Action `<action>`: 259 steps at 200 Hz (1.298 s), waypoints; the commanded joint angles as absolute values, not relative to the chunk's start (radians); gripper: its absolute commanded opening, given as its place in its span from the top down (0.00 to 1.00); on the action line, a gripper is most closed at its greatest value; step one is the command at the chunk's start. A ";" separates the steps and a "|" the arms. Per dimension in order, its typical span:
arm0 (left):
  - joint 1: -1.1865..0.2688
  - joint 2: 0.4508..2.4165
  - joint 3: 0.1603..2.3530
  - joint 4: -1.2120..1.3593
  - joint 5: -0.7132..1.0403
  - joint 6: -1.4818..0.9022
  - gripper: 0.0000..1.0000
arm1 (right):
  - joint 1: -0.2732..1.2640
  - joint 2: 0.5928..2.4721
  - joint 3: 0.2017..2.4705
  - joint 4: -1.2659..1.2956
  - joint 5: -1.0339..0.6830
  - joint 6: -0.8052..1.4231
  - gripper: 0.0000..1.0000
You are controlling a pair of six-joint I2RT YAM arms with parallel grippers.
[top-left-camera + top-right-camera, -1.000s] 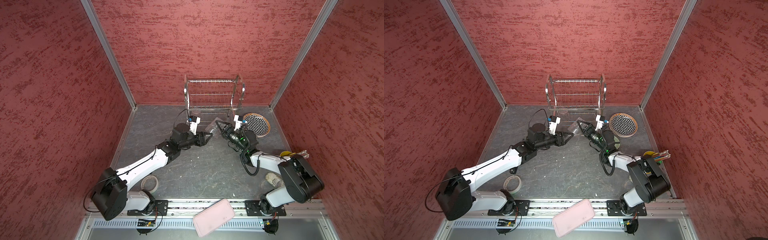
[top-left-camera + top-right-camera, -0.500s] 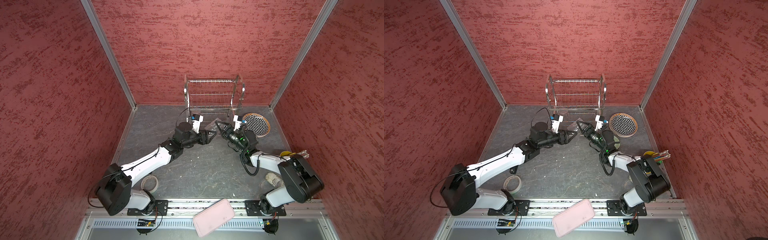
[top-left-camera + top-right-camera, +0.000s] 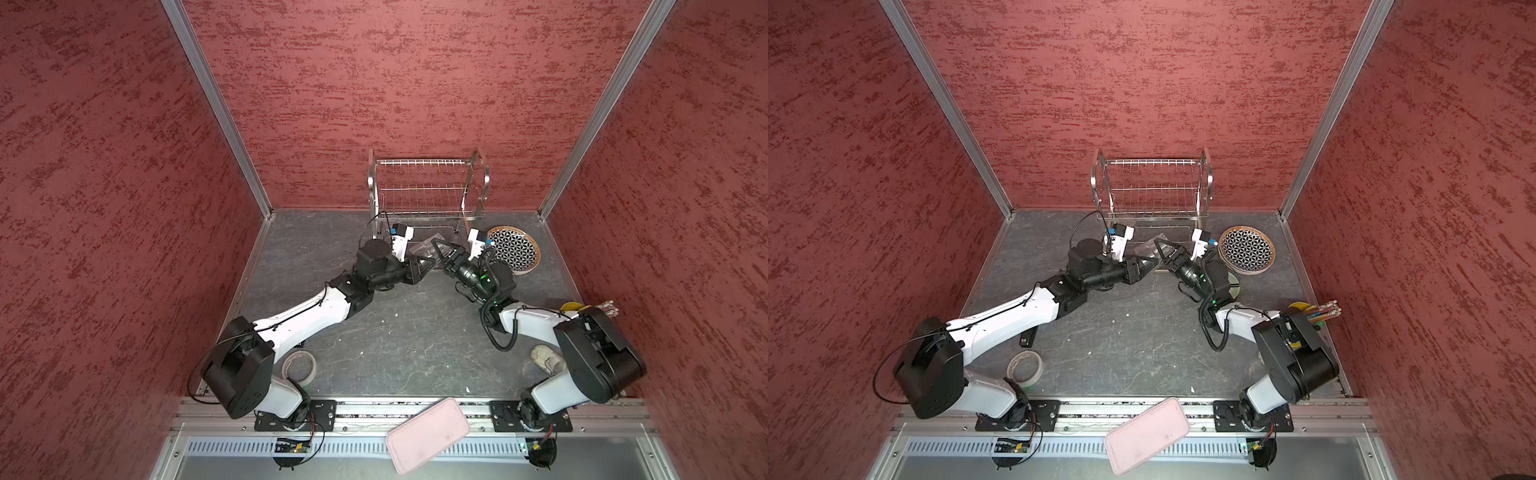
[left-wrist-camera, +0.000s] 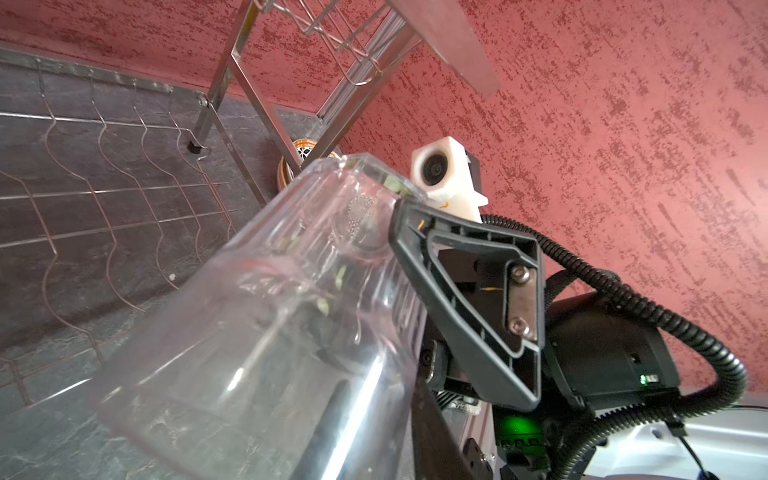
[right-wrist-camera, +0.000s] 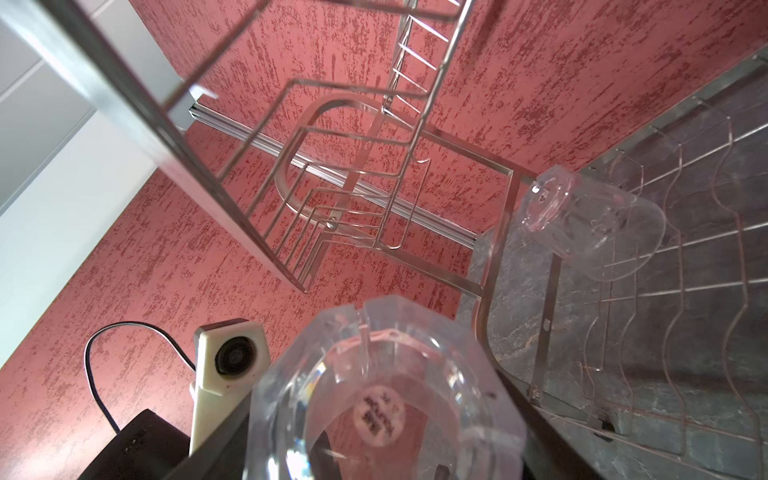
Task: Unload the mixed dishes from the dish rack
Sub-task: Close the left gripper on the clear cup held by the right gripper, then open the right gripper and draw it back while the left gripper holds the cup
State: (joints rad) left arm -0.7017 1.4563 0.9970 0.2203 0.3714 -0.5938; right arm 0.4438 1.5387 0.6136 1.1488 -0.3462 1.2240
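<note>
Clear cup clasped, left hand, right hand

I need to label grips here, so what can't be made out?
Left gripper: whether it grips the clear cup; the cup's wall blurs it in the left wrist view, both top views show it too small.
Yellow cup of sticks: mostly behind the right arm, in a top view.
Pale disc: mostly under that arm, in a top view; kind unclear.

Left arm, right arm: reaching inward, tips nearly meeting.
Left gripper: pinching cup wall.
Right gripper: wide, clasping cup base.
</note>
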 commanded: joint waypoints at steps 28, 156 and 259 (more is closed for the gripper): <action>-0.704 1.453 1.068 0.243 0.340 -0.556 0.94 | 0.458 1.554 0.621 1.210 -0.368 1.241 0.67; -0.704 1.390 1.065 0.081 0.331 -0.499 1.00 | 0.462 1.504 0.569 1.175 -0.323 1.218 0.05; -0.706 1.292 1.116 -0.294 0.296 -0.354 1.00 | 0.462 1.391 0.519 1.002 -0.241 1.106 0.04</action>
State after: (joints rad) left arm -0.7059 1.3067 1.0565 -0.1341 0.3084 -0.4347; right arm 0.4564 1.4384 0.5316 1.0836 -0.2939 1.1610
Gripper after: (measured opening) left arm 0.088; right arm 0.962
